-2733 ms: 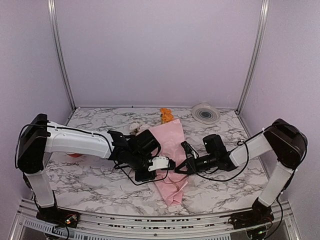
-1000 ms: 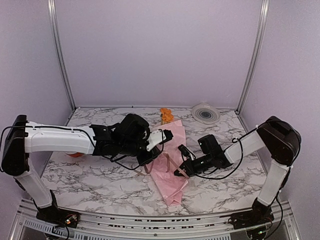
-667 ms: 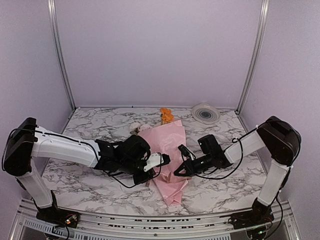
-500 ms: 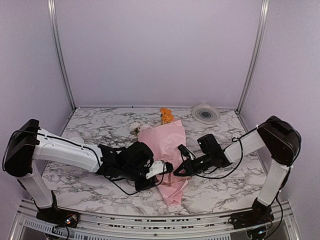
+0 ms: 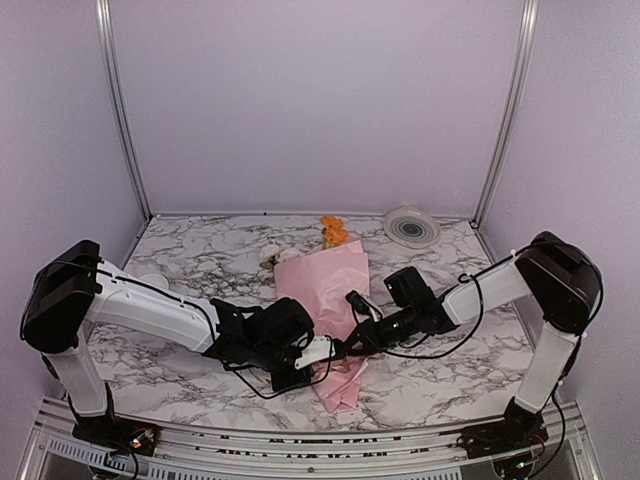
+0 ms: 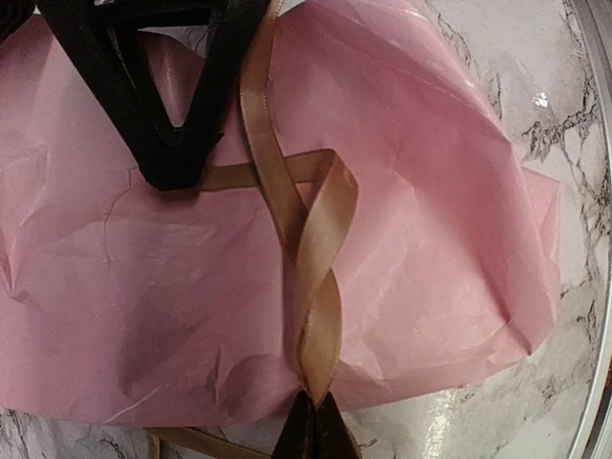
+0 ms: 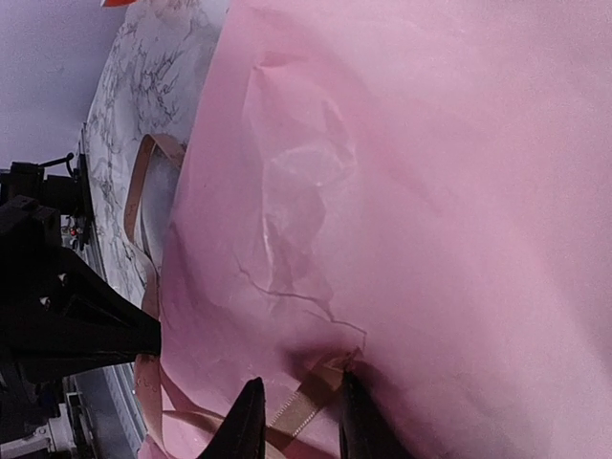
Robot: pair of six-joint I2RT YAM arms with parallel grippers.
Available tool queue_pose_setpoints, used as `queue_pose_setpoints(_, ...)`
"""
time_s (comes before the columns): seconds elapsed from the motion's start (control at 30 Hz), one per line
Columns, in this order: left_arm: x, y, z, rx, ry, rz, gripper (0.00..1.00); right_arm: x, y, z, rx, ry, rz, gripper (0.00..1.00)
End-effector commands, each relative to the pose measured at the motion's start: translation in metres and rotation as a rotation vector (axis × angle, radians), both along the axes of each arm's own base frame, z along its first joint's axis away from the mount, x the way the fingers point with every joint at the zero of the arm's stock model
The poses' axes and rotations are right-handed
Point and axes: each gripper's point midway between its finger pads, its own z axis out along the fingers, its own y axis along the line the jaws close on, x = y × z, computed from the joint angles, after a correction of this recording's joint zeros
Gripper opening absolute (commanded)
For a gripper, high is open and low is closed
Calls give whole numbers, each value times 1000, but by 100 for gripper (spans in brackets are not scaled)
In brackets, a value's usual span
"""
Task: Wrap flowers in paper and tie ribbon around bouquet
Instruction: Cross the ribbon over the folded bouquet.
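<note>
One bouquet (image 5: 325,285), one ribbon (image 6: 306,239). My left fingers (image 6: 295,438) pinch the ribbon; my right fingers (image 7: 251,421) stand slightly apart around it.

Lilac walls (image 5: 320,100), 2 aluminium corner posts (image 5: 118,110), a grey-veined white marble tabletop (image 5: 200,262) under even light.

We see the pink paper (image 5: 325,285) rolled into a cone lying flat, flowers (image 5: 331,230) at its far end. The tan ribbon (image 6: 308,239) twists across it, seemingly loose.
</note>
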Motion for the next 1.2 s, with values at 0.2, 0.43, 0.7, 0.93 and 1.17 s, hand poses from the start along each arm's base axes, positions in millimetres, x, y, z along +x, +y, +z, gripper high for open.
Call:
queue_pose_setpoints(0.2, 1, -7, -1, 36, 4, -11, 0, -2, 10, 0, -22, -4, 8, 24)
queue_pose_setpoints(0.43, 0, -8, -1, 45, 1, -18, 0, 2, 10, -7, -55, -13, -28, 23)
queue_pose_setpoints(0.7, 0, -7, -2, 56, 0, -19, 0, 8, 15, -3, -62, -51, -39, 0)
queue_pose_setpoints(0.93, 0, -7, -3, 60, -4, -22, 0, 23, 24, 42, 44, -125, -66, 0)
queue_pose_setpoints(1.17, 0, -5, -4, 65, -7, -18, 0, 37, 14, 64, 79, -176, -121, 0)
